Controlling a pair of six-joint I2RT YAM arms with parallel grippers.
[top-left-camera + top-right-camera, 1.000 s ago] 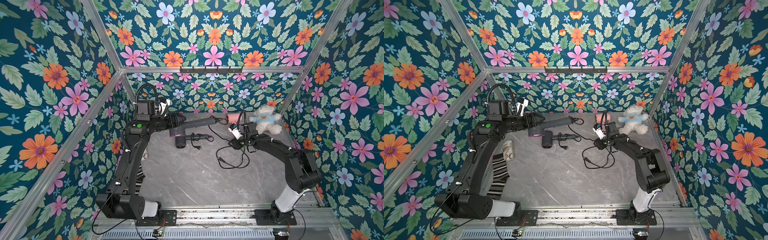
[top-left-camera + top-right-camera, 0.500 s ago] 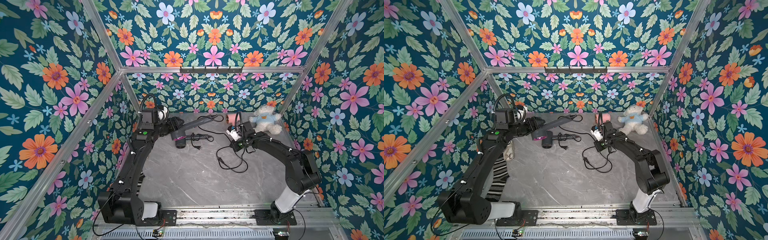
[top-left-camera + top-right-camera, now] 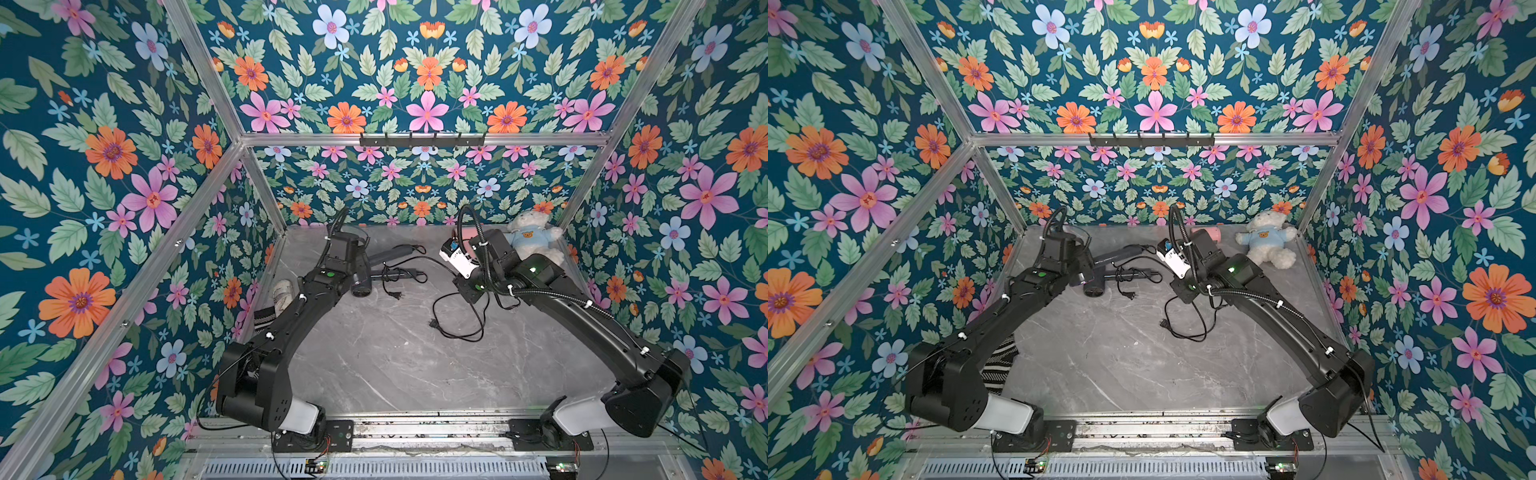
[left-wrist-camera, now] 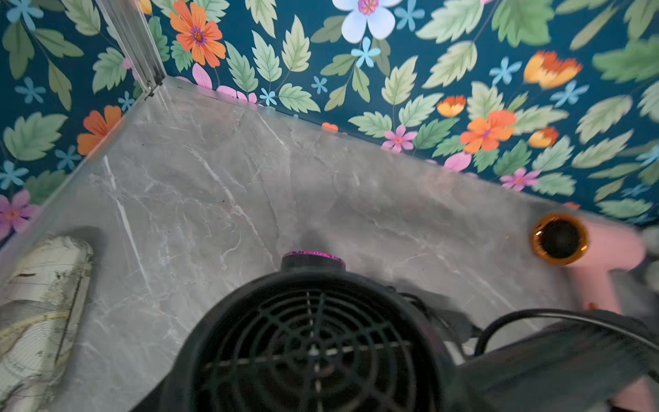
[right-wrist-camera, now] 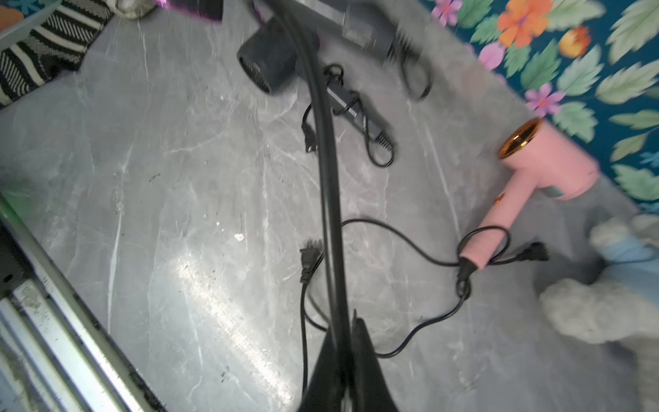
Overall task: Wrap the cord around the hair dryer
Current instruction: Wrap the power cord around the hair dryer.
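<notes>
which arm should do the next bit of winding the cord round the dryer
Right, likely: the right gripper is shut on the cord leading to the hair dryer, while the left gripper is occupied holding that dryer.

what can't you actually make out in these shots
Left end effector: hidden under the left arm in both top views; in the left wrist view the dark dryer blocks it.
Turns of cord on the dark dryer's handle: blurred in the right wrist view, too small in top views.
Pink dryer: mostly behind the right arm in both top views.
Teddy: blurred and cut off by the edge in the right wrist view.
</notes>
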